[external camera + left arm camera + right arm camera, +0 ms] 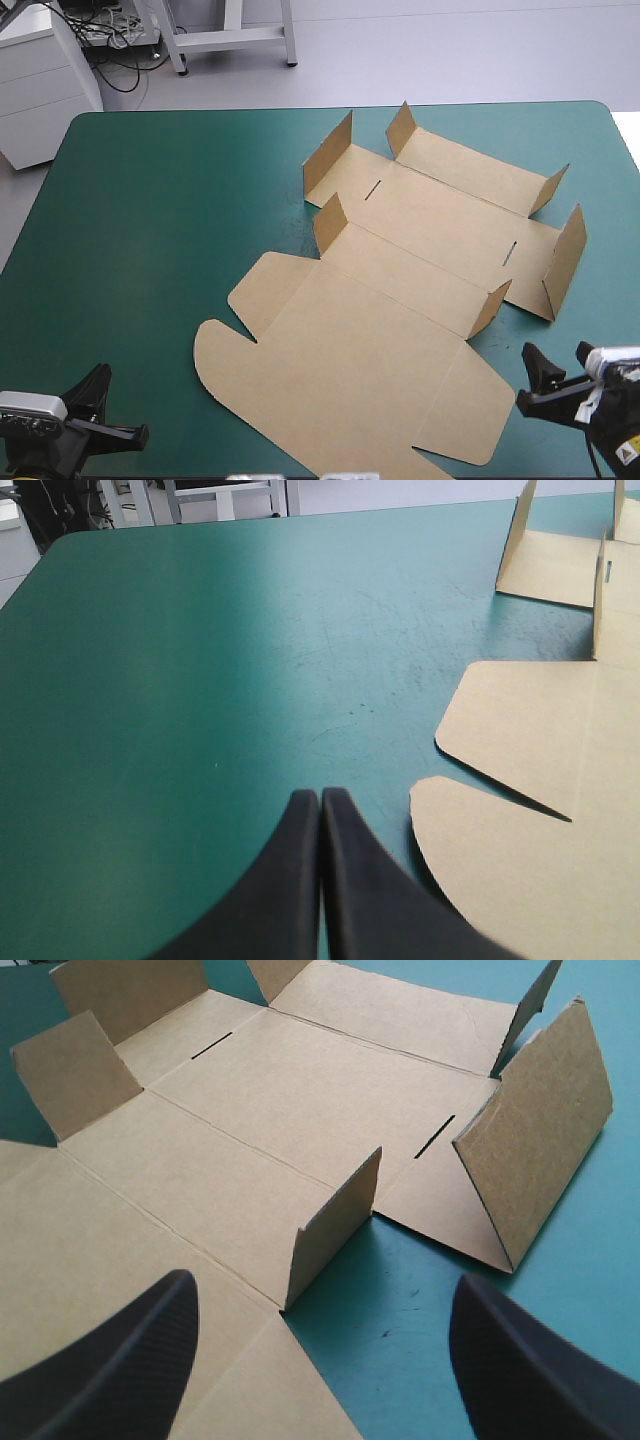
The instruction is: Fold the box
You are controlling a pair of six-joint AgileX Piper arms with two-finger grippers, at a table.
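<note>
- Brown box (400, 300) lies mostly flat on the teal-green table (150, 250), small flaps (330, 222) upright; I'd expect a push to slide it, not crease it.
- Right gripper (325, 1280), spread at the box's near-right corner, could flatten the nearest flap (335, 1225).
- Left gripper (320, 798), pressed together beside the box's rounded tab (520, 880), can't pinch yet.

box (400, 300): matt brown board | table cover (150, 230): smooth teal-green, faintly scuffed | gripper fingers (130, 1350): finely textured black

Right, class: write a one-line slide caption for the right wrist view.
Open black fingers face the flat brown box, its side flaps standing upright, on the teal-green cover.
</note>
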